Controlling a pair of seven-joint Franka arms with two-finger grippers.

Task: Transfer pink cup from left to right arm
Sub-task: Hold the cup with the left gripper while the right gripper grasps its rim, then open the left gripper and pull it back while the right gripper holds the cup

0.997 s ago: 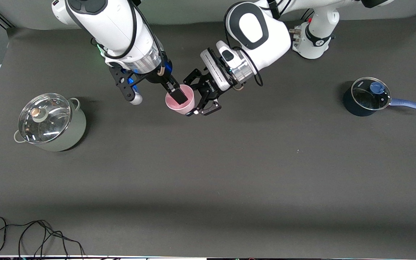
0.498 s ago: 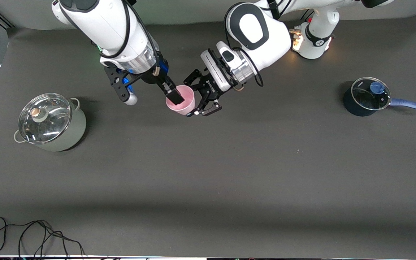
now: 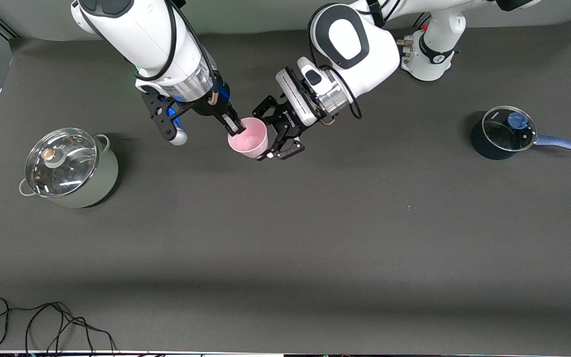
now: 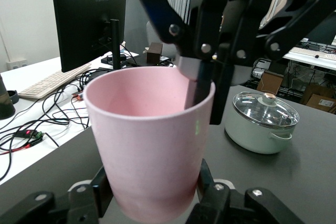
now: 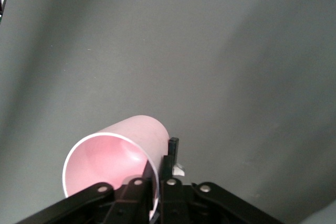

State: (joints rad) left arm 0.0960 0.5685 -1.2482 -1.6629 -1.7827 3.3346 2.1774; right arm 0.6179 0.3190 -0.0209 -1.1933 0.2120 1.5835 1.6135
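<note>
The pink cup (image 3: pixel 249 142) hangs tilted over the table between the two arms. My left gripper (image 3: pixel 262 134) is shut on its lower body, a finger pressed against each side; in the left wrist view the cup (image 4: pixel 152 145) fills the space between the fingers of this gripper (image 4: pixel 152 199). My right gripper (image 3: pixel 234 126) pinches the cup's rim, one finger inside and one outside. The right wrist view shows the cup's rim (image 5: pixel 113 166) between the fingers of the right gripper (image 5: pixel 160 174). The left wrist view also shows the right gripper (image 4: pixel 201 85) on the rim.
A pale green pot with a glass lid (image 3: pixel 70 168) stands toward the right arm's end and also shows in the left wrist view (image 4: pixel 265 123). A dark blue saucepan with a lid and a blue handle (image 3: pixel 504 133) stands toward the left arm's end. A black cable (image 3: pixel 42 322) lies at the front edge.
The right gripper has closed on the cup's rim. The cup and the left gripper have stayed in place.
</note>
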